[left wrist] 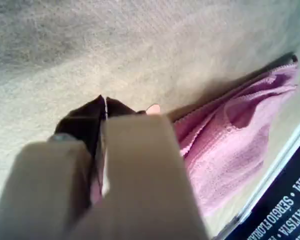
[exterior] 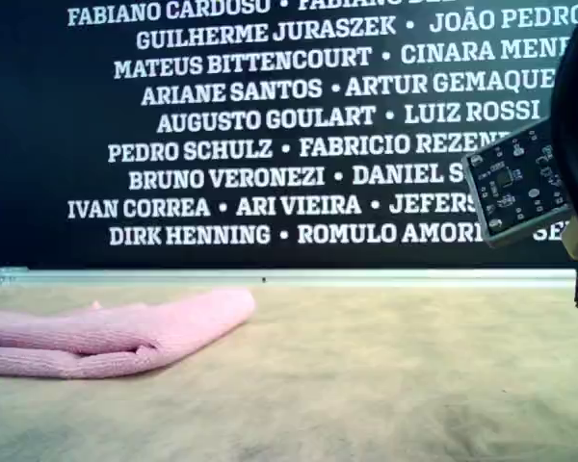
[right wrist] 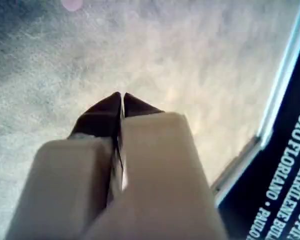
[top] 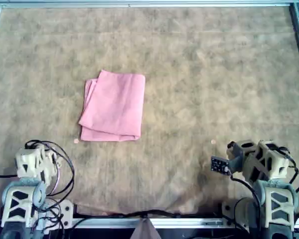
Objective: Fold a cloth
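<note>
The pink cloth [top: 113, 106] lies folded into a smaller rectangle on the brownish table covering [top: 204, 74], left of centre in the overhead view. It shows as a flat folded stack in the exterior view [exterior: 106, 337] and at the edge of the first wrist view [left wrist: 230, 145]. My first gripper [left wrist: 106, 102] is shut and empty, low over the covering, a short way from the cloth; it is the arm at the overhead view's lower left [top: 36, 158]. My second gripper [right wrist: 122, 97] is shut and empty over bare covering, at the overhead view's lower right [top: 244, 157].
Small pink dots mark the covering near each arm [top: 75, 141] [top: 213, 142]. A metal rail [top: 139, 4] edges the table's far side, with a black lettered wall [exterior: 270, 125] behind it. A small circuit board [exterior: 515, 183] hangs on one arm. Cables [top: 60, 169] loop by the first arm.
</note>
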